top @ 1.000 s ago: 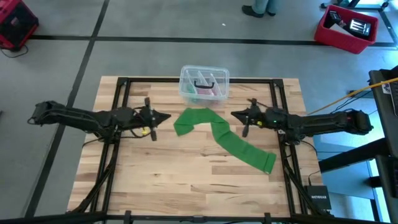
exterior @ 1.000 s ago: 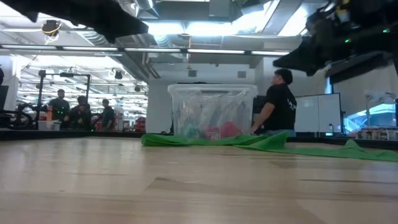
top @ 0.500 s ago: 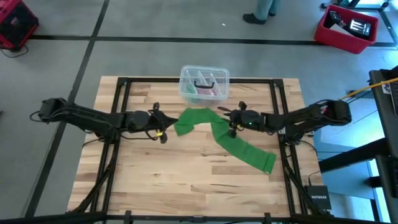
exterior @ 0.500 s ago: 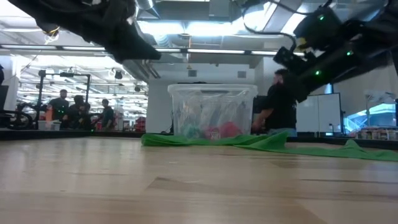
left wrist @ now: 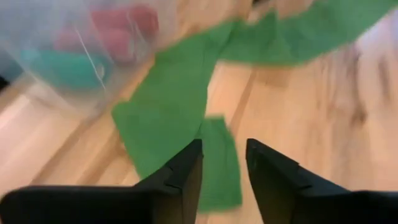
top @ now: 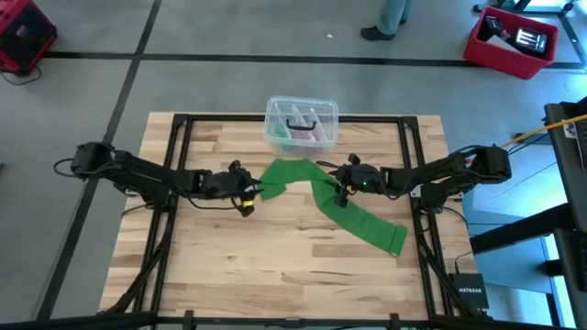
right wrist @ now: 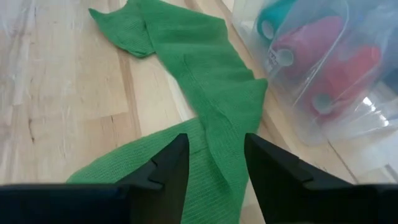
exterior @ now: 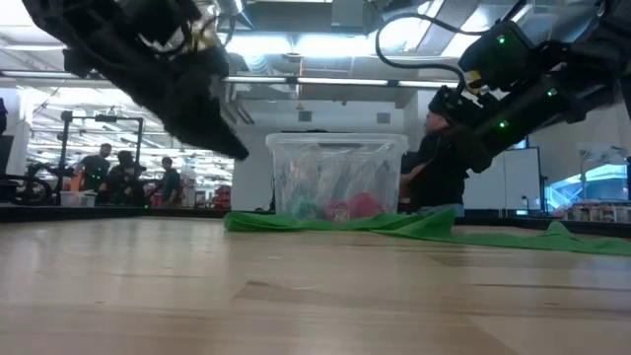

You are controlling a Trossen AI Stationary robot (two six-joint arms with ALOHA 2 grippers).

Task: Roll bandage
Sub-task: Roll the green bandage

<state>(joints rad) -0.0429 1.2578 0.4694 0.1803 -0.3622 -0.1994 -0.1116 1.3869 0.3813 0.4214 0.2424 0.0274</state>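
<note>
The bright green bandage point(top: 341, 209) lies unrolled and flat on the wooden table, bending in an S from its left end point(top: 268, 186) to its near right end point(top: 393, 238). My left gripper point(top: 249, 194) hangs open just left of that left end, tipped downward. In the left wrist view, the bandage's end point(left wrist: 177, 106) shows ahead of and between its fingers point(left wrist: 186, 174). My right gripper point(top: 336, 188) stands open over the middle bend, with green cloth point(right wrist: 211, 81) below and ahead of it. In the low view both grippers are above the tabletop.
A clear plastic box point(top: 301, 124) holding pink and teal items stands right behind the bandage at the table's far middle. Black frame rails point(top: 170, 220) run along the table's left and right sides. People stand in the room behind point(exterior: 128, 173).
Both grippers have come down and moved inward toward the bandage, the left one from the table's left and the right one from its right. Both have tipped their fingers downward. The bandage has stayed where it was.
</note>
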